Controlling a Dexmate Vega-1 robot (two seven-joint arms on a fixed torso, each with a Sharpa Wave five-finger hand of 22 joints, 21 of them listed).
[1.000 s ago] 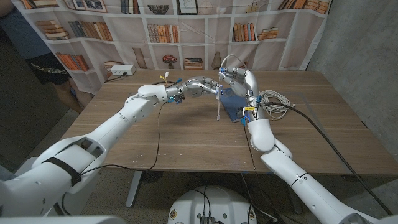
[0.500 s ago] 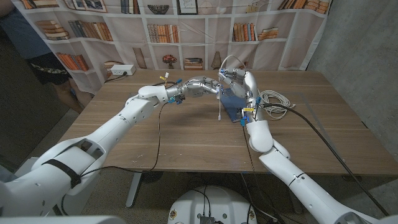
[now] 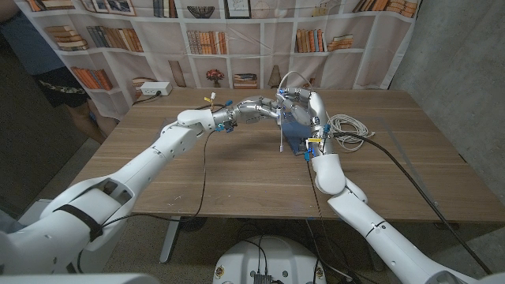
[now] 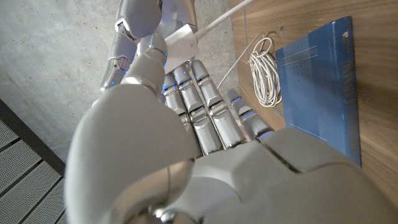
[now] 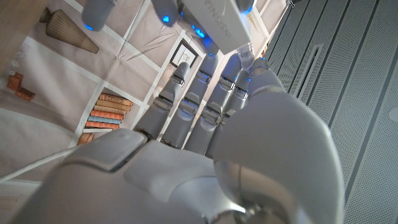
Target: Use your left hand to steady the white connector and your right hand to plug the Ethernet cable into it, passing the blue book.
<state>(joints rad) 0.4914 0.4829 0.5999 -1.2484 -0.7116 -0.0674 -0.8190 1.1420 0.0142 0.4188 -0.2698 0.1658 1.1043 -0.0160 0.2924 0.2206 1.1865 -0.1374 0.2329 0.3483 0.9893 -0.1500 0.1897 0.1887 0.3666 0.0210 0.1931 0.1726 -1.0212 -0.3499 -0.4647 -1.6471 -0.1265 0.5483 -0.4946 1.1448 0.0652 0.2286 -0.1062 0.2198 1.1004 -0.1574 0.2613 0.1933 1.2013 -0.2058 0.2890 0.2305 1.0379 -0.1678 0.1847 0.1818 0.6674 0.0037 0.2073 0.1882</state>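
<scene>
The left robot hand (image 3: 264, 109) holds the white connector (image 4: 181, 43) up over the blue book (image 3: 298, 131) on the bench (image 3: 237, 170). The right robot hand (image 3: 301, 101) meets it there; its grip can't be told.

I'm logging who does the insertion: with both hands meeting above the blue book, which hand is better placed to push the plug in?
Probably the right hand: the cable coils on its side, while the left hand holds the white connector over the blue book.
</scene>
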